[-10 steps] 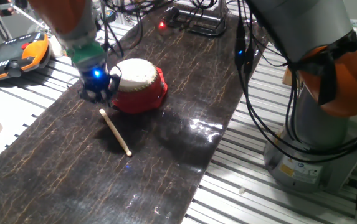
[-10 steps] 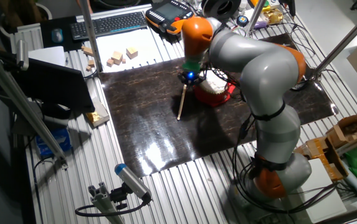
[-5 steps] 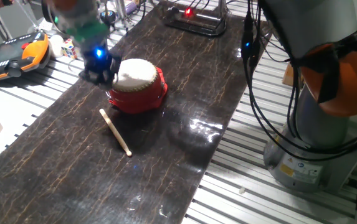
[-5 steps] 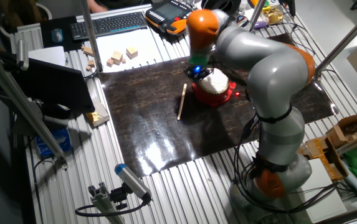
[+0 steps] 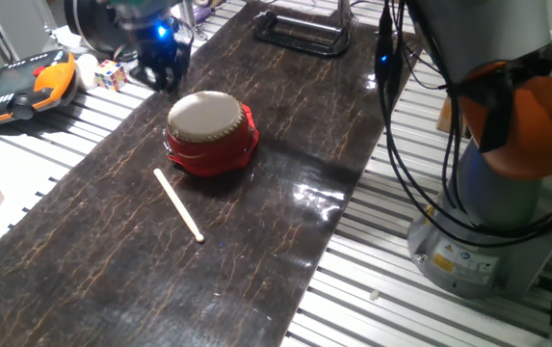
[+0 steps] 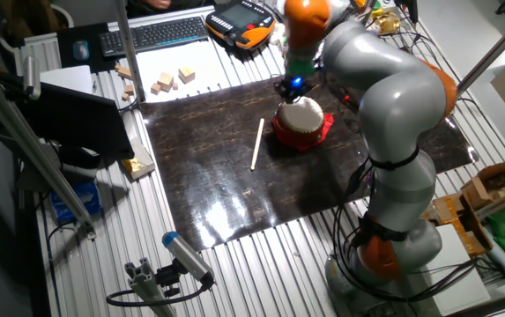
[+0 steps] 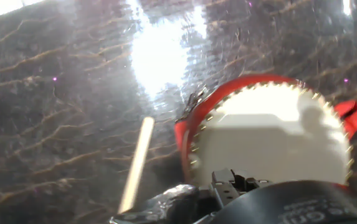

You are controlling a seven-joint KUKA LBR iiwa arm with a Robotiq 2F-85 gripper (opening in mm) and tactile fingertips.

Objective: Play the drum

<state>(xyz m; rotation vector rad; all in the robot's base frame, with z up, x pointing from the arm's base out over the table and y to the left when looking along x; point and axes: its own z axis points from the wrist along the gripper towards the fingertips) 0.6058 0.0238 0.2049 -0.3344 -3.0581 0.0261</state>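
Note:
The drum (image 5: 208, 130) has a red body and a cream skin top and stands on the dark mat; it also shows in the other fixed view (image 6: 300, 119) and fills the right of the hand view (image 7: 271, 140). A wooden stick (image 5: 177, 204) lies on the mat in front of it, loose, and is seen in the other views too (image 6: 256, 143) (image 7: 136, 165). My gripper (image 5: 160, 75), with a blue light on it, hangs above the mat behind and left of the drum, apart from it (image 6: 290, 90). It holds nothing that I can see. Its fingers are too dark and blurred to read.
An orange teach pendant (image 5: 25, 82) and a small coloured cube (image 5: 112, 72) lie left of the mat. Wooden blocks (image 6: 168, 81) and a keyboard (image 6: 155, 33) sit beyond it. A black frame (image 5: 300, 34) lies at the mat's far end. The arm's base (image 5: 478, 222) stands right.
My gripper has risen and moved away from the drum's near-left side toward the mat's far end. The drum and the stick have stayed where they were.

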